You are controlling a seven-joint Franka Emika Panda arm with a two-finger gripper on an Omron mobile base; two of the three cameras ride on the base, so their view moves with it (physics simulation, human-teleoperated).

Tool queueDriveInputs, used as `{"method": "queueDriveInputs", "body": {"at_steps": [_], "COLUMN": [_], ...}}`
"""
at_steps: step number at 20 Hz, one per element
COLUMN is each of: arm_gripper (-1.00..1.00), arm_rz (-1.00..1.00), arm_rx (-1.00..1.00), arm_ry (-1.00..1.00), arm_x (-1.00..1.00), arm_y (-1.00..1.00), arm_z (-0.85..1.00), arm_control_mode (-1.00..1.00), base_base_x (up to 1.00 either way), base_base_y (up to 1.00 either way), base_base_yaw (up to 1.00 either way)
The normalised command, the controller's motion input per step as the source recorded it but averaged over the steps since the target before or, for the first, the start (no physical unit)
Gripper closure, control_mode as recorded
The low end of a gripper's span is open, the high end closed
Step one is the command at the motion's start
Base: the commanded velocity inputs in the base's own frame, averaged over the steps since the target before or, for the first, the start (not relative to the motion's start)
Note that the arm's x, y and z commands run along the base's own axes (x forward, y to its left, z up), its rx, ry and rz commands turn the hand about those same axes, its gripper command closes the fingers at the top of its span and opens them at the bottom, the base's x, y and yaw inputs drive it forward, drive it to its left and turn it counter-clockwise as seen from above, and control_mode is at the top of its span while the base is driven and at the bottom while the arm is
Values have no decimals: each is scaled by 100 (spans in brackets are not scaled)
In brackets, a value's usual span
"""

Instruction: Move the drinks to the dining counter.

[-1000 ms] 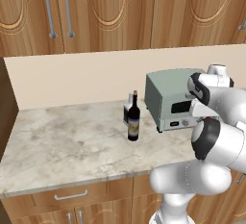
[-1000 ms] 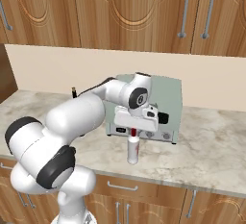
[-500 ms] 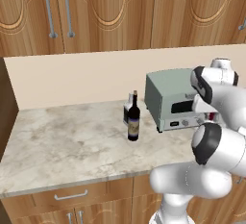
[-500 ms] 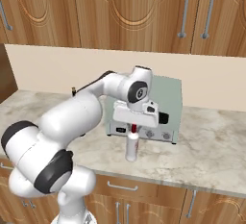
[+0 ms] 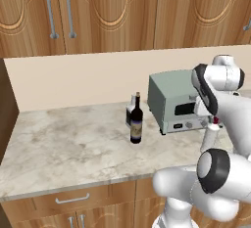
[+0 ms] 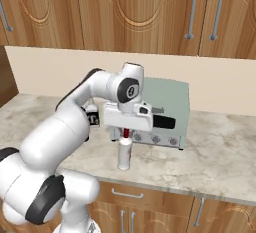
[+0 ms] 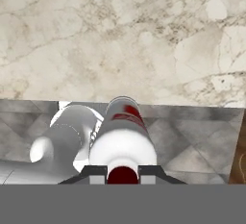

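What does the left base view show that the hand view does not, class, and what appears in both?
Left base view alone: the wine bottle with a short clear bottle close behind it, the toaster oven and the wooden cabinets. Hand view alone: the tool shut on the red cap, seen from above, and the floor beyond the counter edge. Both: the small white bottle and the marble worktop.

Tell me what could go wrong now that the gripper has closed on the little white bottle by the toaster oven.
1. The gripper holds the white bottle only at its red cap, so the bottle might swing or slip when lifted.
2. The toaster oven stands right behind the bottle; a careless lift could bump it.
3. The wine bottle and a smaller bottle behind it stand on the counter, where a wide arm swing might topple them.
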Motion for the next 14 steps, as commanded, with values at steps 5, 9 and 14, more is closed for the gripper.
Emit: {"method": "queueDriveInputs", "body": {"at_steps": [5,9,14], "arm_gripper": [100,100,100], "arm_rz": [0,0,0], "arm_rx": [-12,-4,0], "arm_ry": [0,0,0], "arm_x": [-14,-17,-7], "arm_y": [99,81,35], "arm_z": [14,32,18], "arm_control_mode": [-100,-100,-100], "base_base_x": [0,0,0], "base_base_y": [0,0,0], "base_base_yaw": [0,0,0]}}
